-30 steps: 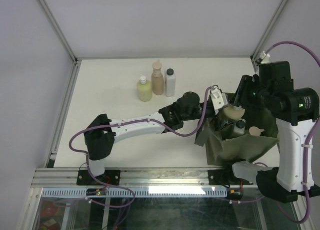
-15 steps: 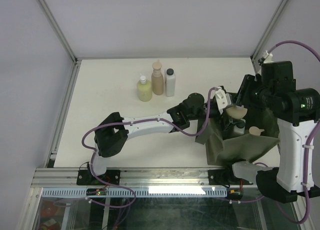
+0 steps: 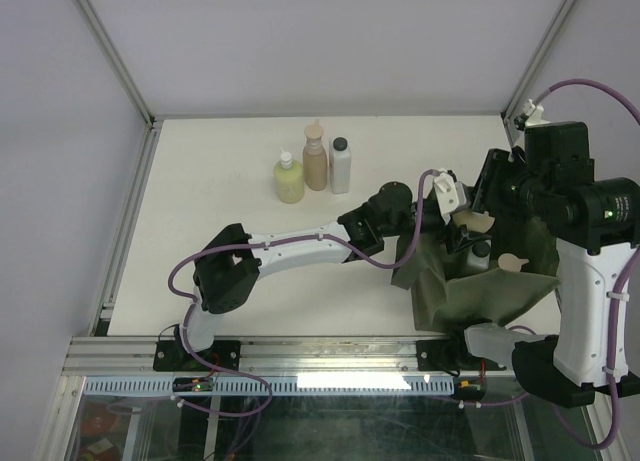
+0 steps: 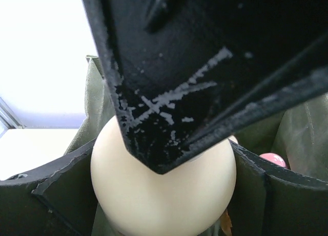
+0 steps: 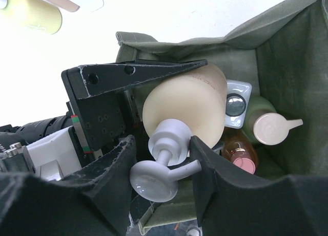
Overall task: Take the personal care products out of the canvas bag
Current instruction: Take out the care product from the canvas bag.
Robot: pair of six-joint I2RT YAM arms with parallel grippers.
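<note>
The left end effector point(image 4: 164, 185) has just drawn its jaws in from full spread, and in the left wrist view its pads now look pressed against both flanks of the cream pump bottle point(image 5: 189, 103). It counts as gripped, though how firmly cannot be told. Over the same second the left arm has pushed further towards 3 o'clock, so the end effector now sits inside the mouth of the canvas bag point(image 3: 480, 296).

The right end effector point(image 5: 164, 154) has not changed. Its jaws are partly open and straddle the bottle's grey pump neck. Whether they pinch it, or anything else, cannot be told.

The cream pump bottle lies tilted at the top of the bag, its pump pointing at the right wrist camera. Beside it, deeper in the bag, are a square black-capped bottle point(image 5: 236, 104), a beige-capped bottle point(image 5: 271, 127) and an orange bottle point(image 5: 238, 156).

The bag slumps at about 4 o'clock on the surface point(image 3: 220, 221). At 12 o'clock three bottles already stand out: yellow-green bottle point(image 3: 289, 178), tan bottle point(image 3: 316, 161) and white bottle point(image 3: 341, 166).

Judging by this, the reach is over and a fourth removal is starting; a lift should follow.
</note>
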